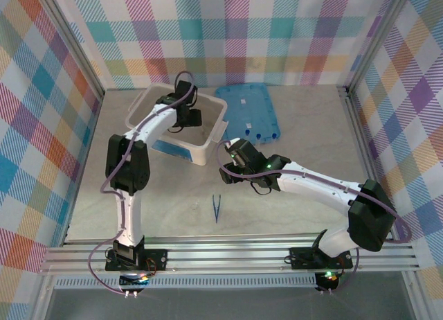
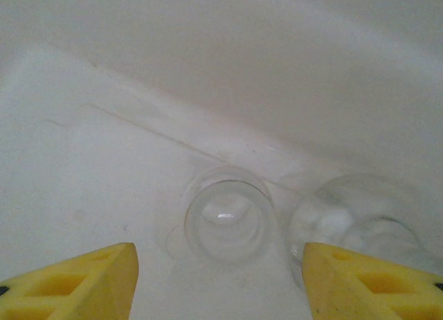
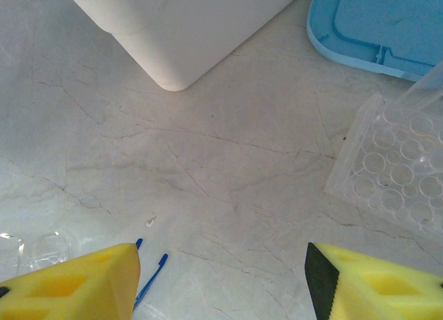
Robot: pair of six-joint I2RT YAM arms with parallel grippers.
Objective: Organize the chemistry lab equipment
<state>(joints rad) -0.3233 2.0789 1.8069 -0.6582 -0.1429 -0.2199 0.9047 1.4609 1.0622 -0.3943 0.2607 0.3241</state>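
Observation:
In the left wrist view a small clear glass beaker (image 2: 228, 219) stands upright on the floor of the white tub (image 2: 104, 147). A second clear beaker (image 2: 360, 219) stands just to its right. My left gripper (image 2: 220, 271) hangs open above them, its yellow fingertips (image 2: 90, 282) apart and clear of the glass. Seen from above, the left gripper (image 1: 187, 116) is inside the tub (image 1: 208, 150). The slim blue tweezers (image 1: 217, 208) lie on the table and also show by my right gripper's left finger as tweezers (image 3: 149, 271). My right gripper (image 3: 221, 278) is open and holds nothing; from above the right gripper (image 1: 232, 155) hovers beside the tub's front corner.
The flat blue lid (image 1: 249, 111) lies right of the tub, and the lid (image 3: 381, 22) is at the right wrist view's top right. A clear plate with round wells (image 3: 398, 167) lies to the right, and a small clear piece (image 3: 45, 249) sits at the far left.

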